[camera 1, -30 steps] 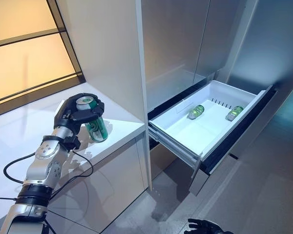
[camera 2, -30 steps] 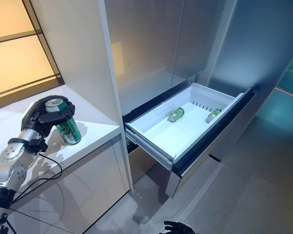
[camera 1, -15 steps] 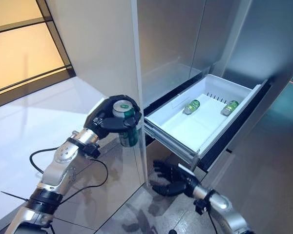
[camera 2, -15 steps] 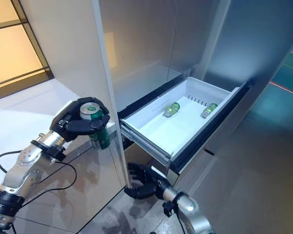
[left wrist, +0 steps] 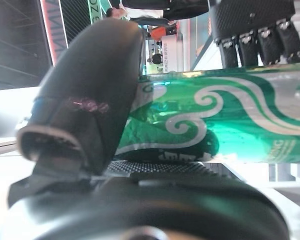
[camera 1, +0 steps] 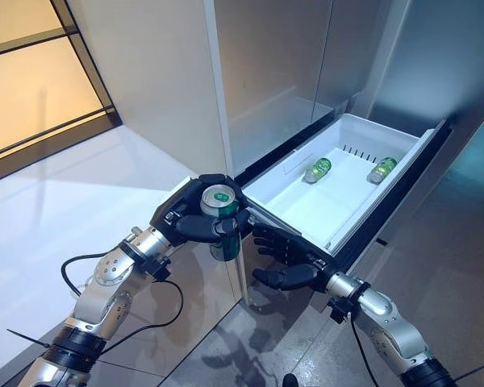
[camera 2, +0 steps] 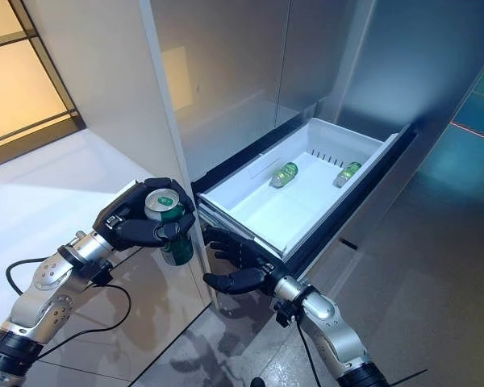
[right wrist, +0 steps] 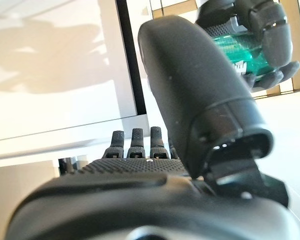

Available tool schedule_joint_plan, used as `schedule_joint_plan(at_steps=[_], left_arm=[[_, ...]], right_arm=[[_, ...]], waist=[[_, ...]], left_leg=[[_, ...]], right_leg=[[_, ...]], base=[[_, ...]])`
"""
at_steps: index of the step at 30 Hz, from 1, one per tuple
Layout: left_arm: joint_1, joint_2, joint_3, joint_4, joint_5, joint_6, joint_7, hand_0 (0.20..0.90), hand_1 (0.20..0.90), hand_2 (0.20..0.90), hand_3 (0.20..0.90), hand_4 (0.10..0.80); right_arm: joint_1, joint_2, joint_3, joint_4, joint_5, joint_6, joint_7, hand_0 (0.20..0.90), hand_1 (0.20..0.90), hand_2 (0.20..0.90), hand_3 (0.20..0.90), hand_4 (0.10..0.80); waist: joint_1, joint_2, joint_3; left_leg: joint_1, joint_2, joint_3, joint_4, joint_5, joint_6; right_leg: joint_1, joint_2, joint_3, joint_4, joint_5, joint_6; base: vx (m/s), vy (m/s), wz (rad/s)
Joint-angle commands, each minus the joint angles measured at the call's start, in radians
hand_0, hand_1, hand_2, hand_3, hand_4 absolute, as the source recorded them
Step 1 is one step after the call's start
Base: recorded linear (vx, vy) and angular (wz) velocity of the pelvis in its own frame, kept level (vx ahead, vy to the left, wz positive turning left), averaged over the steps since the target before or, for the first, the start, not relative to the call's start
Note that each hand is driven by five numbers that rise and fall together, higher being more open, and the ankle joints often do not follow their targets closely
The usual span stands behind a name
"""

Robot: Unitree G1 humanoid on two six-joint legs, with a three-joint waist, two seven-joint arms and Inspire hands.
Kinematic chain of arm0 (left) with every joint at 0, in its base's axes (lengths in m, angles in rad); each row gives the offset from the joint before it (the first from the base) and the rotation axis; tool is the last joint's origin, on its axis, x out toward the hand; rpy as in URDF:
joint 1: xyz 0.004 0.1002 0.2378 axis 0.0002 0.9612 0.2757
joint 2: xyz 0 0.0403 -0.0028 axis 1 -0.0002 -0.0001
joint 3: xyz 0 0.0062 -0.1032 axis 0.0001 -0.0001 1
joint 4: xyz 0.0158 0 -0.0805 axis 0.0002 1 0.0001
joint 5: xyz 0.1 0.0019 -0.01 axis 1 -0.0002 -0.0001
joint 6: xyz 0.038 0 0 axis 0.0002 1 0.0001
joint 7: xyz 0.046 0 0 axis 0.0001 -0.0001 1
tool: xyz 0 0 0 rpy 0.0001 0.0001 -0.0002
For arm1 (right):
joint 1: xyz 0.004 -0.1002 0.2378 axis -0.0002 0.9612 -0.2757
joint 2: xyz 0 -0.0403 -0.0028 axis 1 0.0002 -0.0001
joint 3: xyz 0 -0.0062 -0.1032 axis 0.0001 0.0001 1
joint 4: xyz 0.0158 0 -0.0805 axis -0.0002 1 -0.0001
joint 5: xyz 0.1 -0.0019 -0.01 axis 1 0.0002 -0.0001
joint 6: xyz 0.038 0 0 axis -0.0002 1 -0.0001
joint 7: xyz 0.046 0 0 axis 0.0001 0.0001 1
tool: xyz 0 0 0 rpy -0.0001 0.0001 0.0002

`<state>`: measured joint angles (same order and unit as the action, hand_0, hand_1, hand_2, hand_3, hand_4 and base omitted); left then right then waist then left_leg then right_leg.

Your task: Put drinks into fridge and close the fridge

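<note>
My left hand (camera 1: pixel 192 223) is shut on a green can (camera 1: pixel 221 211), gripped from the side around its upper part. It holds the can in the air beside the near corner of the open white fridge drawer (camera 1: pixel 294 211). The can also shows in the left wrist view (left wrist: pixel 225 117) and the right wrist view (right wrist: pixel 240 52). My right hand (camera 1: pixel 284 256) is open, fingers spread, just right of and below the can, in front of the drawer. Green cans (camera 1: pixel 316 170) (camera 1: pixel 381 169) lie on their sides at the far end of the drawer.
The tall steel fridge front (camera 1: pixel 290 64) rises behind the drawer. A white counter (camera 1: pixel 73 210) with a white upright panel (camera 1: pixel 153 81) lies to the left. The drawer's dark front panel (camera 1: pixel 395 197) juts out over the grey floor (camera 1: pixel 444 274).
My left hand has carried the can further right and down, to the drawer's near corner. My right hand has risen and come up close beside the can.
</note>
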<state>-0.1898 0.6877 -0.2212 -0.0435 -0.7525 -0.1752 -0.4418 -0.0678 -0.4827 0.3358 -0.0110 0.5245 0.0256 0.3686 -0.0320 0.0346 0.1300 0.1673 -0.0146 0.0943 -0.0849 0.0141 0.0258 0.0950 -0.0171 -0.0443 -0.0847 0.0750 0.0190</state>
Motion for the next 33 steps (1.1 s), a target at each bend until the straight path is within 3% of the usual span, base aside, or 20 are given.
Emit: schedule_joint_plan(at_steps=[1, 11, 33], left_arm=[[-0.167, -0.018, 0.025, -0.122, -0.066, -0.163, -0.018, 0.300, 0.300, 0.300, 0.200, 0.100], [-0.204, -0.037, -0.043, -0.132, -0.078, -0.116, -0.043, 0.300, 0.300, 0.300, 0.200, 0.100], [-0.193, -0.112, -0.125, -0.145, -0.106, -0.068, -0.065, 0.300, 0.300, 0.300, 0.200, 0.100]], right_arm=[[-0.153, 0.006, 0.000, -0.129, 0.095, -0.046, 0.008, 0.900, 0.900, 0.900, 0.900, 0.800], [-0.219, 0.009, 0.086, -0.178, 0.167, -0.028, 0.046, 0.900, 0.900, 0.900, 0.900, 0.800], [-0.251, 0.057, 0.181, -0.214, 0.321, 0.058, 0.113, 0.900, 0.900, 0.900, 0.900, 0.800]], waist=[[0.008, -0.011, -0.059], [0.013, -0.017, -0.059], [0.018, -0.024, -0.057]], left_leg=[[-0.003, -0.034, -0.019, 0.029, -0.069, 0.017], [-0.003, -0.034, -0.026, 0.030, -0.066, 0.012], [-0.003, -0.035, -0.031, 0.035, -0.065, 0.011]], right_leg=[[0.015, -0.002, -0.026, 0.096, -0.132, 0.041], [0.022, 0.000, -0.034, 0.089, -0.129, 0.038], [0.030, 0.000, -0.034, 0.077, -0.123, 0.038]], base=[[0.000, 0.000, 0.00], [0.000, 0.000, 0.00], [0.000, 0.000, 0.00]])
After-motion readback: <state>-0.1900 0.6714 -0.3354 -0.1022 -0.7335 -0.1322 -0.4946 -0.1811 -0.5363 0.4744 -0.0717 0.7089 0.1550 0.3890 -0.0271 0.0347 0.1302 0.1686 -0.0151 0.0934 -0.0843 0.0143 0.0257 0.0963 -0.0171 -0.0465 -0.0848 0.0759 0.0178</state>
